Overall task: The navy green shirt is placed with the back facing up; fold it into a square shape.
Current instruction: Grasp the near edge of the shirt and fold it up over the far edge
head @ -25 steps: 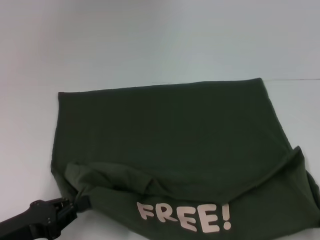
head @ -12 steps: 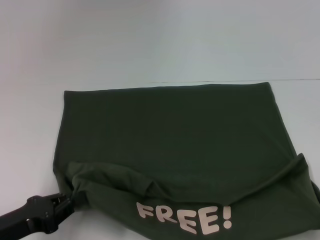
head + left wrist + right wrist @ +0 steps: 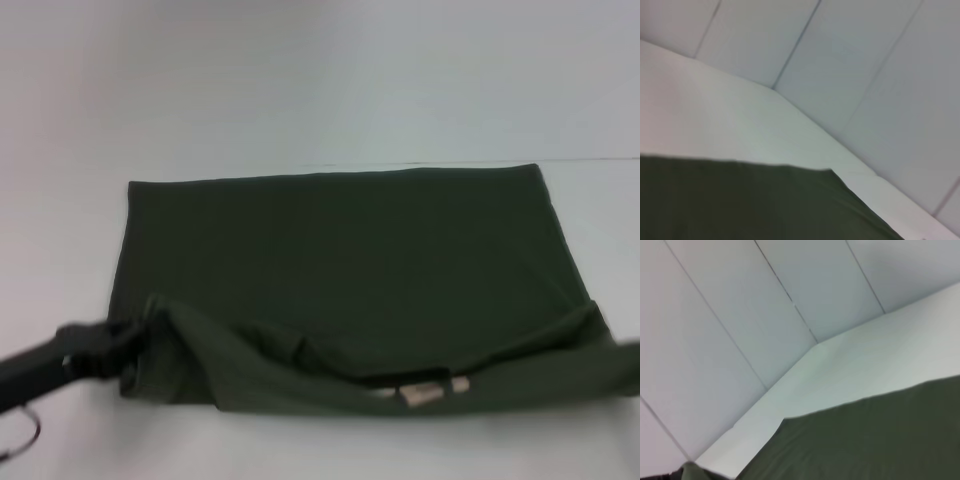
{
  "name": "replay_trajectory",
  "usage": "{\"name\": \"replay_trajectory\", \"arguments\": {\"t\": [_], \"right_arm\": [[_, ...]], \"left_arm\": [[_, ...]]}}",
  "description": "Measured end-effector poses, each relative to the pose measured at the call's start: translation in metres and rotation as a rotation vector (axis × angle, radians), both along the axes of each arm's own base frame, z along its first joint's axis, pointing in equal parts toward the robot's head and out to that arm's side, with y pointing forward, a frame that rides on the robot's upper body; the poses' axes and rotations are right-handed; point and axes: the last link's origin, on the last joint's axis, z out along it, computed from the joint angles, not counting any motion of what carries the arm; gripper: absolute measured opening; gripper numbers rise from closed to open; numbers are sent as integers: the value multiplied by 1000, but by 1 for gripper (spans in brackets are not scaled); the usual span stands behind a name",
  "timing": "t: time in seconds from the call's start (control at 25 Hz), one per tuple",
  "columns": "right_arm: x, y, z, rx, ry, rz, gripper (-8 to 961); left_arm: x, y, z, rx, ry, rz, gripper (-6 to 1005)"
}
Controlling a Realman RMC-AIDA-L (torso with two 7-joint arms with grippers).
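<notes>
Since a second ago we see the near flap of the dark olive-green cotton shirt (image 3: 340,270) rise and move away from us over the white table (image 3: 300,90), its cream lettering (image 3: 420,392) nearly hidden. Our left gripper (image 3: 130,345) pinches the shirt's near-left corner; the right gripper stays out of view. Folding looks barely begun.

We find the navy green shirt (image 3: 340,270) flat on the desk (image 3: 300,100), near edge folded back, left end effector (image 3: 125,345) at its near-left corner.
</notes>
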Motion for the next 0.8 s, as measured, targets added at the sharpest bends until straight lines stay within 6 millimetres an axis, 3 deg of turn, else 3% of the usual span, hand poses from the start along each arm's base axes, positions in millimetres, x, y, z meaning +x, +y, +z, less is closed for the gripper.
{"name": "replay_trajectory", "arguments": {"t": [0.28, 0.52, 0.8], "right_arm": [[-30, 91, 8, 26, -54, 30, 10], [-60, 169, -5, 44, -175, -26, 9], [-92, 224, -15, 120, -313, -72, 9]], "left_arm": [[20, 72, 5, 104, 111, 65, 70], [40, 118, 8, 213, 187, 113, 70], [51, 150, 14, 329, 264, 190, 70]]}}
